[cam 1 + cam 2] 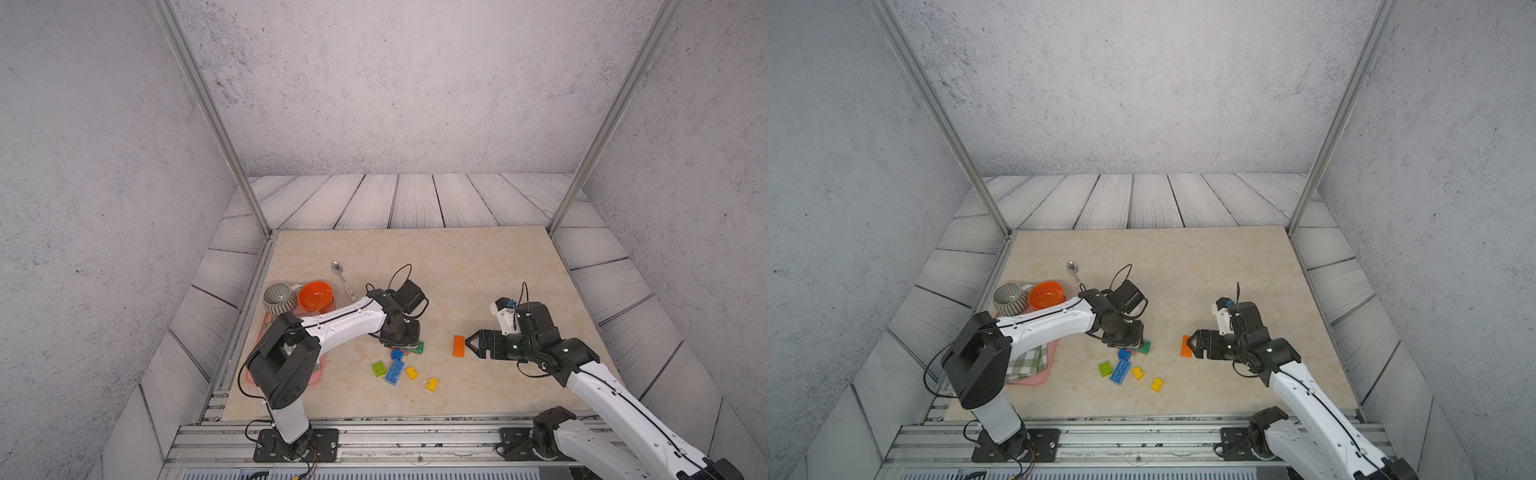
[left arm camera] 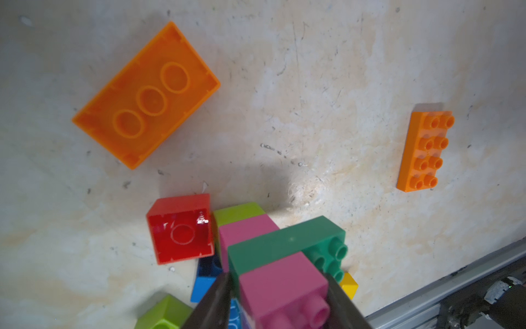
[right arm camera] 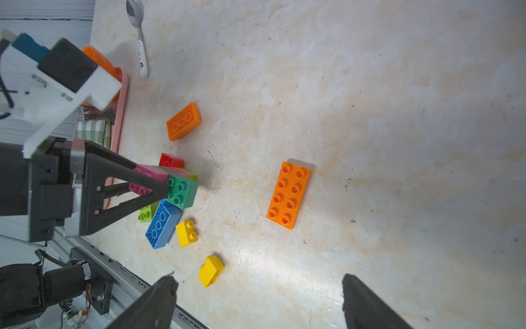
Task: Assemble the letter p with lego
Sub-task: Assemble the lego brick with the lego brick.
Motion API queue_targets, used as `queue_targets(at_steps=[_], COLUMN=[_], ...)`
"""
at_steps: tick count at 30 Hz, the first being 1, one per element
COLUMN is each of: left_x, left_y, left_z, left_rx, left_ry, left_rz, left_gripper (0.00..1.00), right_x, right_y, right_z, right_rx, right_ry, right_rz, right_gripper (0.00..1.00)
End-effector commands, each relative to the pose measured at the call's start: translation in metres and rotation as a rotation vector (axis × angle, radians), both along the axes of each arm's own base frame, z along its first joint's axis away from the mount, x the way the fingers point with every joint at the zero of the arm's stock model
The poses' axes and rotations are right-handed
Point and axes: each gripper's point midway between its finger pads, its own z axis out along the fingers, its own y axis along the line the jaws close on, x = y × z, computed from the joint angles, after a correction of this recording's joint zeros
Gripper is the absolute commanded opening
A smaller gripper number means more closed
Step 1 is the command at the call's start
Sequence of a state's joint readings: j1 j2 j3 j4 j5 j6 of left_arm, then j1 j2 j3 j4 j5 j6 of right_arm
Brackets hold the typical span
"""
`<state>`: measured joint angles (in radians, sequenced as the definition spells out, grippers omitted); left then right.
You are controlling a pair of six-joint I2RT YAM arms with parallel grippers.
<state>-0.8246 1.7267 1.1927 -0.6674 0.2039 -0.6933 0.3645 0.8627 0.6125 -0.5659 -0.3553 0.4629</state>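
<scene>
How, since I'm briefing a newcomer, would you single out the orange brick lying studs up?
On the marble tabletop, find the right gripper, jaws open. Just ahead of its fingertips lies a long orange brick, alone, apart from the coloured cluster at the left gripper. Unlike the other orange brick, hollow side up, it shows eight studs.

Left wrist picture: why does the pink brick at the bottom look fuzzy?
Left wrist view: the nearest pink brick and the fingers beside it sit very close to the lens, out of focus; the red brick shows a white glare spot.
</scene>
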Motion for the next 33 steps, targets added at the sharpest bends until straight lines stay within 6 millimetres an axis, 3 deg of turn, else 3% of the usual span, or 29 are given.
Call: queue_targets(at_steps=[1,8,11,17,25,33], left_x=[-0.003,-0.002,0.0,0.002,0.001,0.001], left_y=[0.012,0.018,0.019,0.021,0.027,0.022], left_z=[-0.003,0.002,0.007,0.015,0.008,0.036], left_rx=[0.001,-0.048,-0.082,-0.142,-0.155,-0.216], left_ry=[0.019,0.018,0.013,0.01,0.028,-0.007], left_rz=[0.027,0.055,0.068,0.085,0.102,0.085], left_gripper=[0.52,0.59,0.49,0.49,0.52,0.58], right_x=[0.001,0.001,0.001,0.001,0.002,0.002], right_y=[0.004,0.007,0.007,0.009,0.01,0.012], right_z=[0.008,0.008,0.007,0.008,0.008,0.007], right_rx=[0.01,0.02,0.022,0.025,0.028,0.031], right_ry=[-0.007,-0.001,0.003,0.008,0.012,0.021], right_rz=[0.022,0.03,0.031,0.036,0.041,0.051], right_gripper=[0.94,0.94,0.94,0.94,0.94,0.94])
